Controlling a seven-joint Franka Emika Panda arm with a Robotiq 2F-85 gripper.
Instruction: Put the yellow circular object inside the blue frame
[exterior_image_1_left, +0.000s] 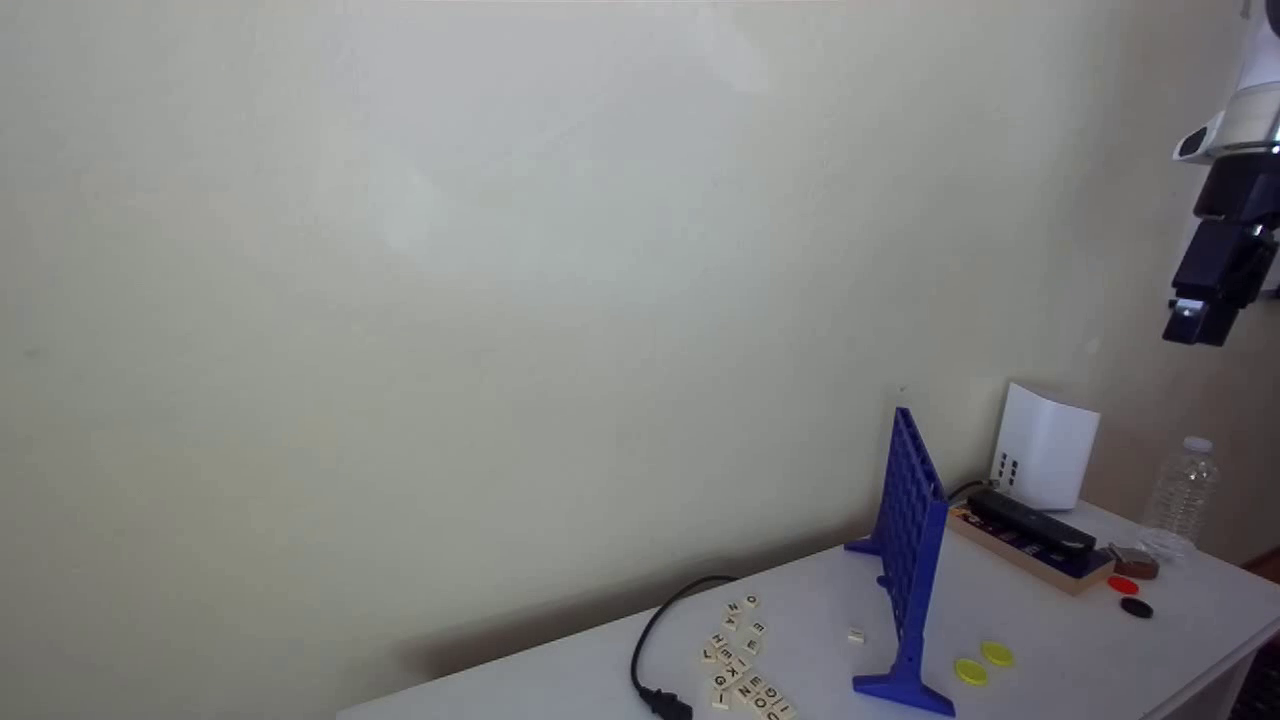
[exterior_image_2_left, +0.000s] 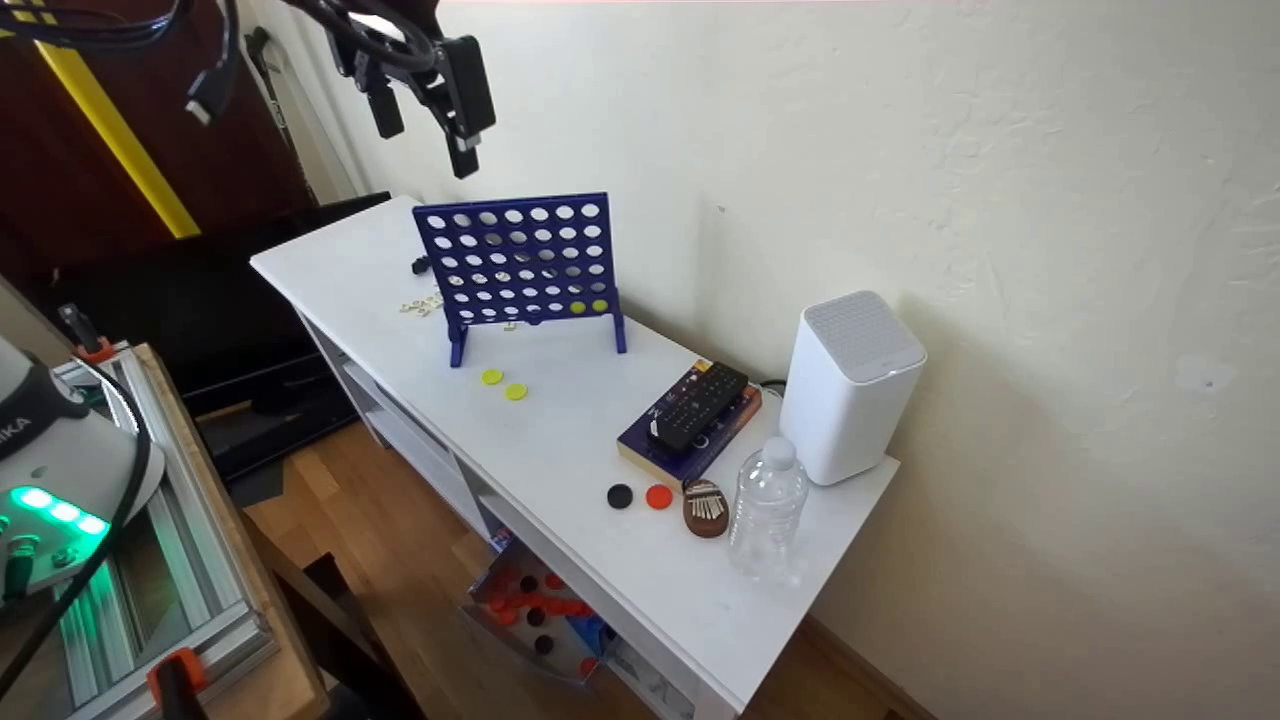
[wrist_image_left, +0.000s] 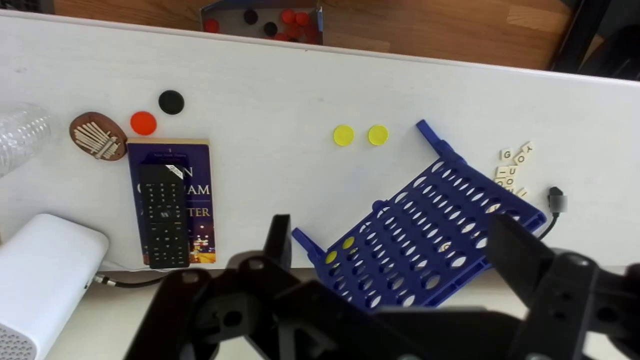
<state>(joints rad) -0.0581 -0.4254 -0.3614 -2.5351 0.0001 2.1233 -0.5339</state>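
Pincer (exterior_image_2_left: 427, 150) is hanging high in the air, its two fingers standing wide apart. Two yellow discs (wrist_image_left: 343, 135) are lying flat on the white table (exterior_image_2_left: 560, 450), near each other with a gap between, beside the upright blue frame (exterior_image_2_left: 530, 247). Two more discs (exterior_image_2_left: 599, 306) are sitting in neighbouring slots of the frame's bottom row. A remote (wrist_image_left: 165, 235) is resting on a book (wrist_image_left: 201, 220).

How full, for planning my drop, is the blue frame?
Partly: in an exterior view, the blue frame has two yellow discs in its bottom row, most holes open.
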